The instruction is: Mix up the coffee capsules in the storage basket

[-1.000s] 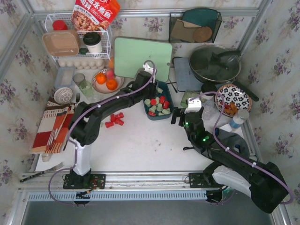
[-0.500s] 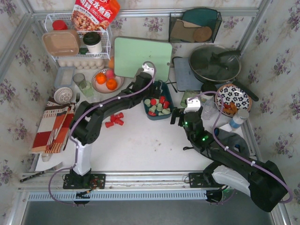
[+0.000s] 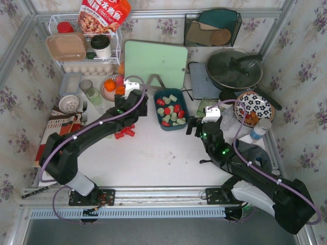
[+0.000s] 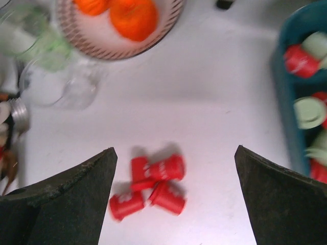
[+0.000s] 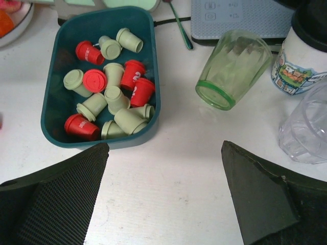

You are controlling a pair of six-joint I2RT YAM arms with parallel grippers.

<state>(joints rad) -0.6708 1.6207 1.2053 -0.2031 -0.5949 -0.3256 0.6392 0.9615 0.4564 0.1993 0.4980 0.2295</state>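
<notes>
Left gripper gapes over loose red capsules; right gripper spread empty, storage basket at ten o'clock.

Storage basket: dark teal, plain, no pattern. Coffee capsules inside it: 2 colours, bright red and pale green (white markings on some red ones). Loose capsules on the white table: red and pale green. Glass cup: translucent green. Plate: white with black flowers. Cutting board: plain mint green.
</notes>
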